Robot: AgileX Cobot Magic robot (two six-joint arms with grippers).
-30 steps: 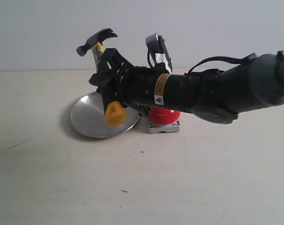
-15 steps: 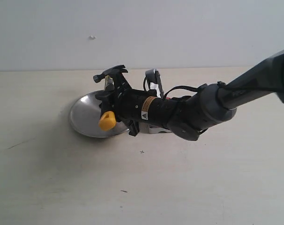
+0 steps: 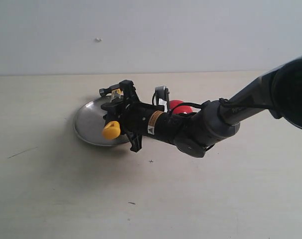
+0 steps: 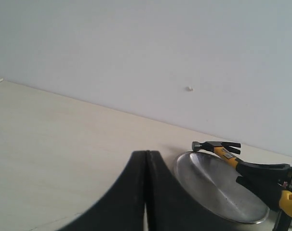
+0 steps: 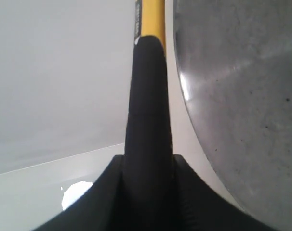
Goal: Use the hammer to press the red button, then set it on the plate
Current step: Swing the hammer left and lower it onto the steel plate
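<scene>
1. Over the half of the plate (image 3: 88,124) nearer the red button (image 3: 177,106), the hammer (image 3: 111,130) is held by the right gripper (image 3: 122,107), whose jaws are closed tight on the black handle
2. The dark head is seen at the plate's far rim and the yellow butt end over its near edge; whether the hammer touches the plate cannot be told
3. The red button is set on the tabletop (image 3: 151,199) just beside the plate, and its dome is partly hidden behind the right arm (image 3: 206,127)
4. In the right wrist view, the handle is gripped between the jaws, with the yellow neck beyond them and the plate's brushed metal alongside
5. The left gripper (image 4: 146,159) is seen apart from the plate, its jaws pressed together with nothing held; the plate and hammer are seen beyond it
</scene>
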